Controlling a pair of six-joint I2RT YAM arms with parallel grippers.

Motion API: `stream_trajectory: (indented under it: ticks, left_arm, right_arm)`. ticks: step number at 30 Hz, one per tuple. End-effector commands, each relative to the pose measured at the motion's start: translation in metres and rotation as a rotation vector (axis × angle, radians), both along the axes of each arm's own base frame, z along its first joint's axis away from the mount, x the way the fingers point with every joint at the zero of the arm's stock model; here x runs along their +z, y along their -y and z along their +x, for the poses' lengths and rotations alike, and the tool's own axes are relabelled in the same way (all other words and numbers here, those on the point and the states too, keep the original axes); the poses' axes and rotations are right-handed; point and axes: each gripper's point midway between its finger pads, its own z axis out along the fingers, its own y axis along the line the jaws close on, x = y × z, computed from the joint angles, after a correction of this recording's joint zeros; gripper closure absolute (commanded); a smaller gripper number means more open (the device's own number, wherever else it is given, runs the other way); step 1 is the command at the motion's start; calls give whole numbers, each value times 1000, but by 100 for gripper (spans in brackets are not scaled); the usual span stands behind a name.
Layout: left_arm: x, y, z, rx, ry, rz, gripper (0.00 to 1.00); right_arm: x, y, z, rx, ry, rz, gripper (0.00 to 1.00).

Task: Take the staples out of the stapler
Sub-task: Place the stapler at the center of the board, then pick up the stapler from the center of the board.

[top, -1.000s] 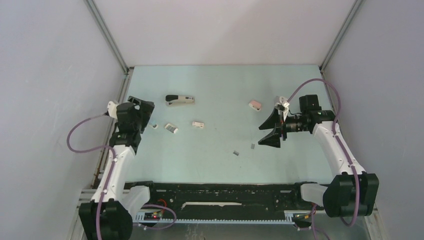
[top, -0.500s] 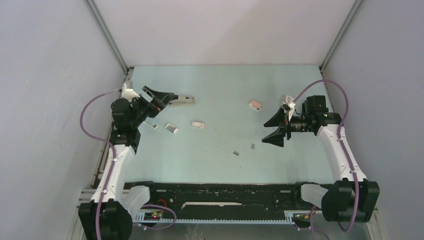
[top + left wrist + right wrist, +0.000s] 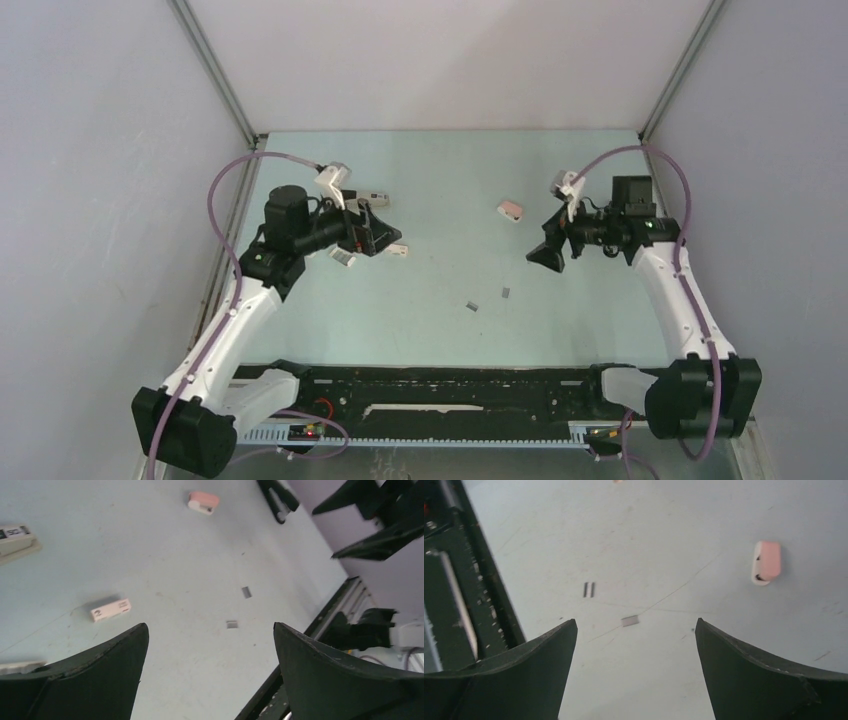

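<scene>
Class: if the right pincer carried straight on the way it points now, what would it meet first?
The right pincer, jaws open, would probably meet the table first, at or near the grey staple strip seen between its fingers. Nothing stands in between; depth is hard to judge.

Overhead view is bright and evenly lit from above: diffuse, no glare on the pale table (image 3: pixel 440 330), only faint soft shadows beneath the arms. Detail is coarse, so the staples (image 3: pixel 505 292) read as grey specks. Both wrist views are softer: the fingers (image 3: pixel 90 680) of the left gripper (image 3: pixel 210 625) and of the right gripper (image 3: pixel 635 620) show as near-black, underexposed wedges, and the pink block (image 3: pixel 767 562) has slightly smeared edges.
</scene>
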Motion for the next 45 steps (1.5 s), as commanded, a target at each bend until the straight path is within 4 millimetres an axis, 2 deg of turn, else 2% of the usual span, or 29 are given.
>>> stream_trajectory:
  ticks: [1, 4, 6, 10, 11, 13, 19, 23, 28, 35, 45]
  left_arm:
    - [11, -17, -2, 54, 124, 148, 0]
    - [10, -21, 0, 78, 124, 161, 0]
    - [7, -17, -1, 61, 109, 156, 0]
    - [1, -11, -2, 44, 84, 158, 0]
    - [1, -10, -2, 41, 81, 158, 0]
    - [-1, -9, -3, 35, 76, 157, 0]
    - [1, -11, -3, 44, 84, 165, 0]
    - [1, -12, -3, 49, 87, 171, 0]
    - [2, -13, -3, 50, 91, 173, 0]
    - [1, -13, -3, 49, 88, 174, 0]
    - [1, -13, -3, 50, 87, 176, 0]
  right_arm:
    - [13, 4, 56, -150, 23, -141, 3]
    - [6, 3, 86, -190, -74, -202, 4]
    - [-4, 1, 106, -202, -140, -263, 5]
    - [-31, 2, 143, -265, -277, -396, 7]
    - [-44, 3, 153, -283, -319, -427, 8]
    - [-53, 4, 173, -315, -345, -470, 9]
    - [-89, 2, 205, -365, -406, -556, 16]
    - [-110, 0, 213, -365, -425, -611, 20]
    - [-129, -3, 212, -344, -447, -639, 22]
    - [-144, -9, 210, -317, -465, -661, 26]
    - [-154, -11, 213, -321, -463, -685, 43]
